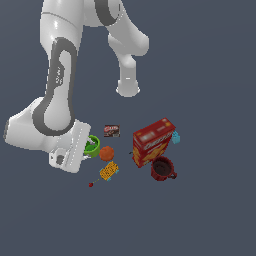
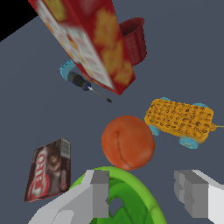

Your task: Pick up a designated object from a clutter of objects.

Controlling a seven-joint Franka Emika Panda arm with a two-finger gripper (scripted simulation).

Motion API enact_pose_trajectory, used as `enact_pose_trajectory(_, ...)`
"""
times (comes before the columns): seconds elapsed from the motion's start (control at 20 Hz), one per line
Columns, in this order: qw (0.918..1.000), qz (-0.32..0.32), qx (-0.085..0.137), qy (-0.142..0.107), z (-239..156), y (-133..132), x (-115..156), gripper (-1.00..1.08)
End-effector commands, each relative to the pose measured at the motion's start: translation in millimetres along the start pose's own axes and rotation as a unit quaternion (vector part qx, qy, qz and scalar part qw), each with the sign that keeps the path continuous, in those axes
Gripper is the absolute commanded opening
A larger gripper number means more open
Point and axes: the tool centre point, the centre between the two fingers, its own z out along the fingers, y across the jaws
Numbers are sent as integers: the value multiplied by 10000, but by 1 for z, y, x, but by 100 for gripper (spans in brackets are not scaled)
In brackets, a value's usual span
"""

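The green cup (image 1: 93,149) stands at the exterior view's left of the clutter, right beside the orange ball (image 1: 106,153). My gripper (image 1: 90,144) is down at the cup, fingers open. In the wrist view the cup (image 2: 131,197) lies between and below my gripper's (image 2: 146,194) two grey fingers. One finger (image 2: 99,192) is over the rim and the other finger (image 2: 192,192) is just outside the wall. The jaws stand wide apart and hold nothing. The ball (image 2: 127,142) touches or nearly touches the cup's far side.
A yellow patterned toy cart (image 1: 109,171) (image 2: 180,119), small dark box (image 1: 111,131) (image 2: 48,170), red cereal box (image 1: 152,141) (image 2: 85,39), dark red mug (image 1: 163,168) (image 2: 133,39), blue item (image 1: 176,137), a small screwdriver (image 2: 85,85) and a tiny red item (image 1: 91,184) lie around.
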Motion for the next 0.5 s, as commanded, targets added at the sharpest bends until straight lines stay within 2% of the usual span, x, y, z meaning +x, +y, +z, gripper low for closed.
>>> enact_pose_trajectory(0.0,9994,-271,-23,232,-2,3,-7,28)
enact_pose_trajectory(0.45,9899,-1062,-228,916,-13,9,-29,28)
